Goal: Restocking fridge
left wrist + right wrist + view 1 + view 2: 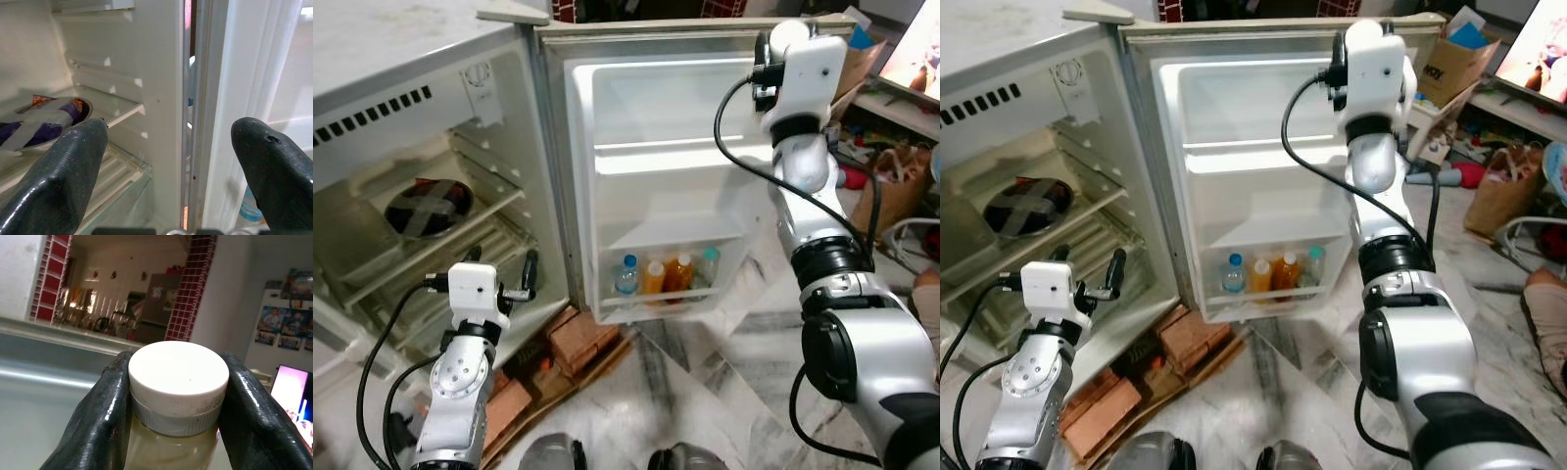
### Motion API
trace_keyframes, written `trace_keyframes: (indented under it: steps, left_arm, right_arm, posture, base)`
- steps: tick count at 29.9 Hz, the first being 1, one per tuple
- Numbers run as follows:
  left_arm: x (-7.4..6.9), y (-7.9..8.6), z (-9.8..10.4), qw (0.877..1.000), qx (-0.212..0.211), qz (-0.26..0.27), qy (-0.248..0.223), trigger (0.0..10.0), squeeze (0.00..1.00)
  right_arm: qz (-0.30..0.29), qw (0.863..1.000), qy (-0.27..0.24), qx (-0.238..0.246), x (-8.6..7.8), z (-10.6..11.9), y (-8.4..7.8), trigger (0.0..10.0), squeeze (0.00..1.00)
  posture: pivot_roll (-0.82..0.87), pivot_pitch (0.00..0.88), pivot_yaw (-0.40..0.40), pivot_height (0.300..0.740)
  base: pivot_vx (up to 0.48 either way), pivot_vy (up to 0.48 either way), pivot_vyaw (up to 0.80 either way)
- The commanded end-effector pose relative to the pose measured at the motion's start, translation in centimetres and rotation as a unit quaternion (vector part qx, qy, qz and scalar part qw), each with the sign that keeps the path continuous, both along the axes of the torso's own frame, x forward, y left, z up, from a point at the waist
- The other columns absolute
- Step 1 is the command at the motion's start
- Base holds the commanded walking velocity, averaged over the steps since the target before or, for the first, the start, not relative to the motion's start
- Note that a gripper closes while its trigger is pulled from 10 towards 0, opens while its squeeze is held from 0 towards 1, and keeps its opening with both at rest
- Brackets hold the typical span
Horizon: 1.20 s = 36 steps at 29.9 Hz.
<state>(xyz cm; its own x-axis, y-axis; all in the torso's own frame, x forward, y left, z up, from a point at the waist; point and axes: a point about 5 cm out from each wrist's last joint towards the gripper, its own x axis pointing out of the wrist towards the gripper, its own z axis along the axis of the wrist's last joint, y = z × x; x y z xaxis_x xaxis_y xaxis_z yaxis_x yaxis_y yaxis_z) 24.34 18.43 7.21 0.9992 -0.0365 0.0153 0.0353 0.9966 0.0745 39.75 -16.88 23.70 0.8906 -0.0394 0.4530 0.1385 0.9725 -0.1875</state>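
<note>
1. Inside the open fridge [372, 127], a foil-covered dish crossed with tape [429, 206] sits on a clear shelf, while the left gripper [499, 269] hovers low near the cabinet's front edge, its jaws released and holding nothing, apparently kept out of the way while the other arm works.
2. The fridge door [671, 186] stands swung wide, presumably to expose its shelves for stocking; four bottles [666, 274] with blue, orange and pale contents stand side by side in the bottom door rack.
3. The right gripper [177, 396], raised high by the top of the door on an upright arm, has its jaws clenched on a bottle [178, 382] just under the cap, a grip that likely keeps it upright for lowering onto a door shelf.
4. The bottle has a broad white screw cap and a pale yellowish body; its lower part is hidden, so the contents cannot be told for certain.
</note>
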Motion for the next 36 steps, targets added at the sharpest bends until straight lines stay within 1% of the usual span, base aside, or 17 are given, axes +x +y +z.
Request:
trace_keyframes:
  steps: [1,2,3,4,9,14,15,17,18,20,21,27,30,32,33,35,36]
  left_arm:
    - [-0.1,0.1,0.5,1.0,0.003,0.0,-0.005,10.0,0.0]
    - [-0.1,0.2,0.5,1.0,0.003,0.0,-0.005,10.0,0.0]
    - [-0.1,0.2,0.5,1.0,0.001,0.002,-0.004,10.0,0.0]
    - [-0.1,0.2,0.6,1.0,0.001,0.001,-0.003,10.0,0.0]
    - [0.0,0.2,0.6,1.0,0.003,-0.002,-0.001,10.0,0.0]
    - [0.2,0.1,0.7,1.0,0.004,-0.005,-0.002,10.0,0.0]
    - [0.3,0.1,0.7,1.0,0.005,-0.006,-0.002,10.0,0.0]
    - [0.3,0.1,0.8,1.0,0.006,-0.006,-0.002,10.0,0.0]
    - [0.3,0.1,0.8,1.0,0.007,-0.006,-0.002,10.0,0.0]
    - [0.3,0.2,0.8,1.0,0.007,-0.005,-0.002,10.0,0.0]
    - [0.1,0.3,0.9,1.0,0.009,-0.004,-0.003,10.0,0.0]
    - [-0.5,0.4,1.0,1.0,0.011,0.0,-0.002,10.0,0.0]
    - [-0.9,0.5,1.0,1.0,0.013,0.003,0.0,10.0,0.0]
    - [-1.2,0.7,1.0,1.0,0.015,0.005,0.003,10.0,0.0]
    - [-1.3,0.7,1.1,1.0,0.016,0.006,0.003,10.0,0.0]
    - [-1.5,0.7,1.3,1.0,0.017,0.004,0.006,10.0,0.0]
    - [-1.5,0.7,1.3,1.0,0.017,0.004,0.006,10.0,0.0]
  right_arm:
    - [-0.01,0.999,0.022,0.027,0.1,-1.0,-0.3,10.0,0.0]
    - [-0.012,0.999,0.035,0.035,0.1,-1.7,-0.3,10.0,0.0]
    - [-0.015,0.997,0.057,0.047,-0.1,-3.0,-0.3,10.0,0.0]
    - [-0.015,0.997,0.063,0.051,-0.1,-3.5,-0.2,10.0,0.0]
    - [-0.013,0.994,0.085,0.066,-0.4,-5.0,0.2,10.0,0.0]
    - [-0.011,0.994,0.084,0.076,-0.6,-5.3,0.2,10.0,0.0]
    - [0.0,0.997,0.052,0.06,-0.5,-4.0,0.6,10.0,0.0]
    - [0.004,0.998,0.04,0.056,-0.4,-3.5,0.8,10.0,0.0]
    - [0.008,0.999,0.013,0.042,-0.3,-2.2,1.1,10.0,0.0]
    - [0.015,0.999,-0.016,0.037,-0.2,-0.8,1.4,10.0,0.0]
    - [0.022,0.998,-0.049,0.032,-0.1,0.9,2.0,10.0,0.0]
    - [0.029,0.991,-0.127,0.028,-0.2,5.0,2.9,10.0,0.0]
    - [0.03,0.986,-0.159,0.023,-0.5,6.5,3.1,10.0,0.0]
    - [0.029,0.983,-0.181,0.005,-0.7,7.2,3.2,10.0,0.0]
    - [0.03,0.982,-0.184,-0.001,-0.8,7.3,3.3,10.0,0.0]
    - [0.028,0.987,-0.16,-0.012,-0.4,6.5,3.3,10.0,0.0]
    - [0.028,0.987,-0.16,-0.012,-0.4,6.5,3.3,10.0,0.0]
  posture:
    - [0.15,0.0,-0.039,0.74]
    - [0.15,0.0,-0.039,0.74]
    - [0.15,0.0,-0.035,0.74]
    - [0.15,0.0,-0.032,0.74]
    - [0.14,0.0,-0.021,0.74]
    - [0.14,0.0,-0.018,0.74]
    - [0.14,0.0,-0.016,0.74]
    - [0.14,0.0,-0.015,0.74]
    - [0.14,0.0,-0.015,0.74]
    - [0.14,0.0,-0.015,0.74]
    - [0.15,0.0,-0.015,0.74]
    - [0.17,0.02,-0.02,0.74]
    - [0.18,0.028,-0.02,0.74]
    - [0.2,0.042,-0.017,0.74]
    - [0.2,0.042,-0.017,0.74]
    - [0.22,0.067,-0.013,0.74]
    - [0.22,0.067,-0.013,0.74]
  base:
    - [0.0,0.0,0.0]
    - [0.0,0.0,0.0]
    - [0.0,0.0,0.0]
    - [0.0,0.0,0.0]
    - [0.0,0.0,0.0]
    - [0.0,0.0,0.0]
    - [0.0,0.0,0.0]
    - [0.0,0.0,0.0]
    - [0.0,0.0,0.0]
    - [0.0,0.0,0.0]
    - [0.0,0.0,0.0]
    - [0.0,0.0,0.0]
    - [0.0,0.0,0.0]
    - [0.0,0.0,0.0]
    - [0.0,0.0,0.0]
    - [0.0,0.0,0.0]
    - [0.0,0.0,0.0]
